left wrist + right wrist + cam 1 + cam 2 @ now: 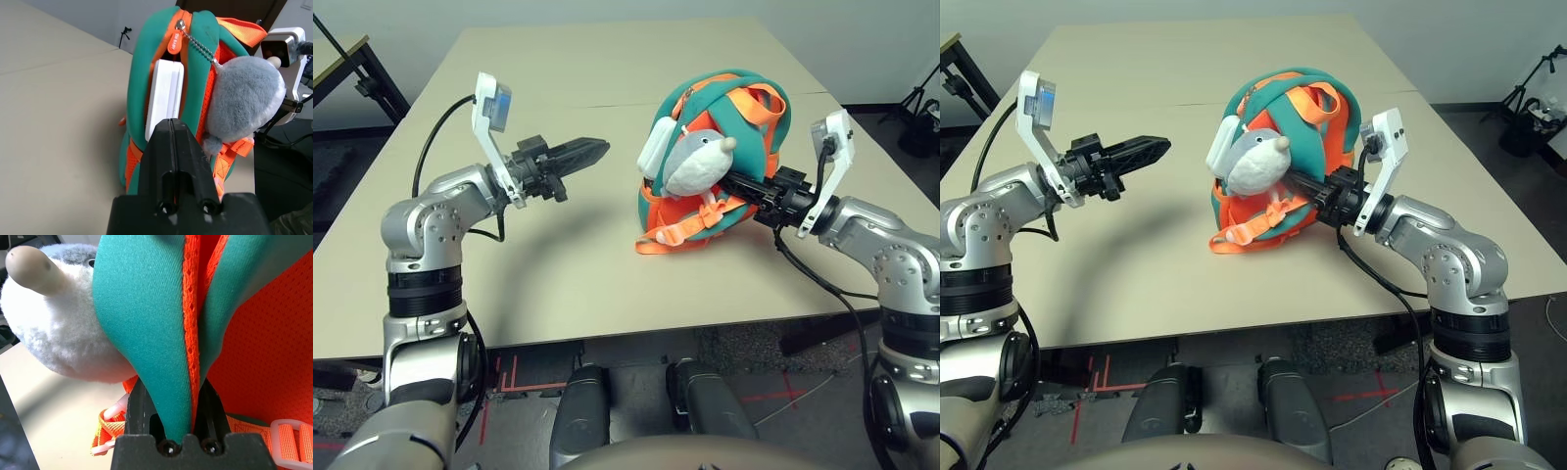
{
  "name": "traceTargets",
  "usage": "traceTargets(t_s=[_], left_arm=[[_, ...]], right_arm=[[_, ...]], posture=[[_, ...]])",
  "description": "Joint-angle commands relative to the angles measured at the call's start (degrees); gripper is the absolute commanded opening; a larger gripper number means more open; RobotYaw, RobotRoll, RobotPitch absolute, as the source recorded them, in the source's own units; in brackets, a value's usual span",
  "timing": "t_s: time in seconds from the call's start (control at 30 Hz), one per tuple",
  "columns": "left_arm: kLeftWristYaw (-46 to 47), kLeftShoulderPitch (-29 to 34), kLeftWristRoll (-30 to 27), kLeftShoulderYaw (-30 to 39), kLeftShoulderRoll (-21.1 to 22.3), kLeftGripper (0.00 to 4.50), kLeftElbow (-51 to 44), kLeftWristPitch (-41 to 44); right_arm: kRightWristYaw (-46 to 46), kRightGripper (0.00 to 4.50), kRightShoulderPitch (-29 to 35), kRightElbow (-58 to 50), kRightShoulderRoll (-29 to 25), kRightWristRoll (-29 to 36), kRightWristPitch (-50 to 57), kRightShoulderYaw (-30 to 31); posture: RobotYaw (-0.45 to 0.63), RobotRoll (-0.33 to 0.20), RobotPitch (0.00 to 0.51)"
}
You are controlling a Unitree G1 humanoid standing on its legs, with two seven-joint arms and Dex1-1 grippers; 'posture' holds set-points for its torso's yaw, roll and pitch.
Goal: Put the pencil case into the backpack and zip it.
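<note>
Teal backpack [715,162] on table [558,274], right gripper [744,184] pinching its fabric. Left wrist: left gripper [173,147] pressed together, empty; pencil case [164,98] half out of the opening, so push it fully in before zipping. Right wrist: fabric clamped between fingers [139,404].

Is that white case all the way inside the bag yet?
Partly in. The pencil case sticks out of the backpack's unzipped opening, beside the plush animal.

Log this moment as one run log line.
left hand: shut, empty, apart | right hand: shut on teal-and-orange backpack | flat white pencil case: half inside, protruding | zip: open
</note>
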Motion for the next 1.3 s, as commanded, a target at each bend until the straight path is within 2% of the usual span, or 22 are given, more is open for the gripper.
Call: traceTargets(t_s=[0.03,0.2,0.7,0.93,1.3], left_arm=[[0.9,0.1,1.6,-1.9,-1.0,0.0,0.8,-2.5],[0.2,-2.1,4.2,-5.4,-3.4,0.0,5.2,-6.2],[-3.1,-5.2,7.9,-10.7,-5.9,0.0,12.0,-11.5],[-1.7,-5.8,9.9,-11.5,-11.0,0.0,15.7,-14.6],[-0.5,-12.9,17.3,-14.1,-19.6,0.0,30.6,-24.1]], right_arm=[[0.8,0.22,0.3,-0.9,0.1,0.2,-0.1,0.8],[0.1,0.22,1.5,-2.5,-0.6,1.0,0.6,-0.5],[-1.4,0.22,2.1,-4.1,-0.7,1.9,0.8,-1.2],[-2.2,0.22,3.1,-5.3,-0.7,2.3,0.7,-1.9],[-3.5,0.22,4.0,-6.4,0.0,2.4,0.2,-2.6]], posture=[[-0.12,0.0,0.097],[-0.15,0.0,0.101],[-0.17,0.0,0.087],[-0.2,0.0,0.083],[-0.23,0.0,0.073]])
